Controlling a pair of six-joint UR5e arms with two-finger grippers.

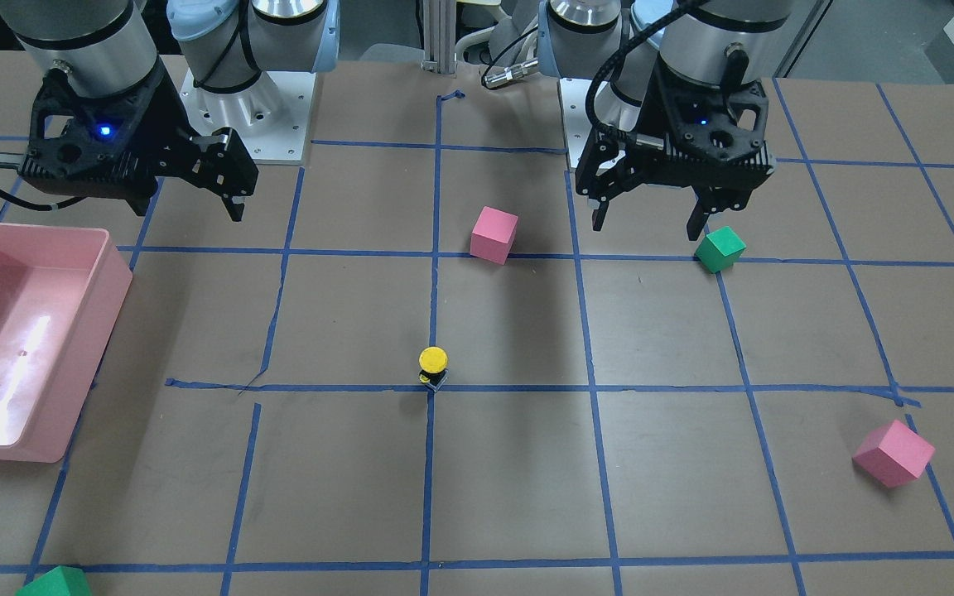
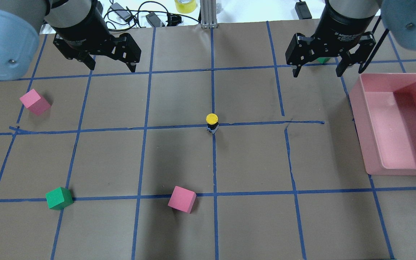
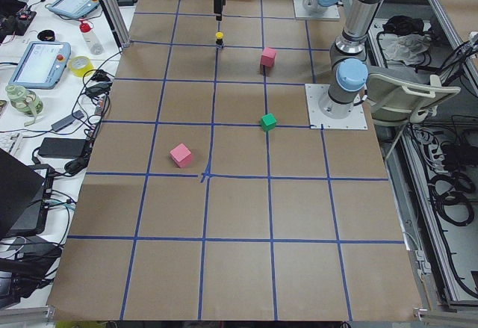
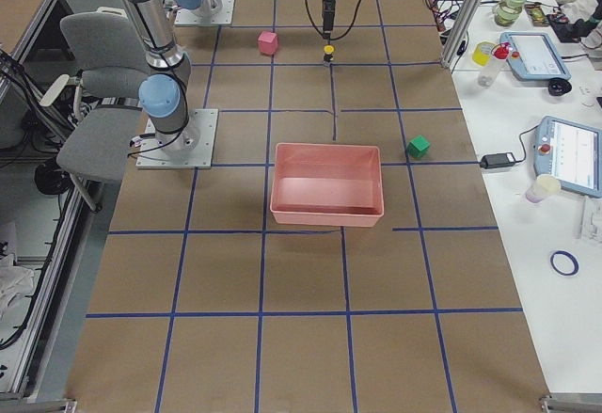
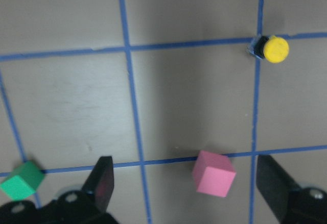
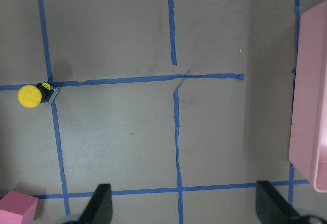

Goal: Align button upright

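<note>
i judge the button point(image 2: 212, 122) to be a light, hard little piece of plastic. it looks stiff enough that a pinch won't hurt it. its round cap looks smooth and likely to slide between my fingers, though, and the wide head on a narrow foot should make it easy to knock over. if i had to take it, i'd come straight down and close gently across the black body just under the cap, rather than pinch the cap's rim. it has a flat round yellow cap on top, a short black body beneath and a small pale base. in the overhead and front views the cap sits above the base, so it seems to stand upright already, and i'd call the job done or nearly so. it sits near the middle of the counter point(image 2: 179, 155), on a crossing of the blue tape point(image 2: 213, 90) lines, well apart from a pink block point(image 2: 182, 199) and the pink bin point(image 2: 395, 122). my left claw point(image 2: 111, 68) and my right claw point(image 2: 316, 74) hang raised above the counter, one to each side. both have their jaws spread wide with nothing in them, and each is well away from the button.
</note>
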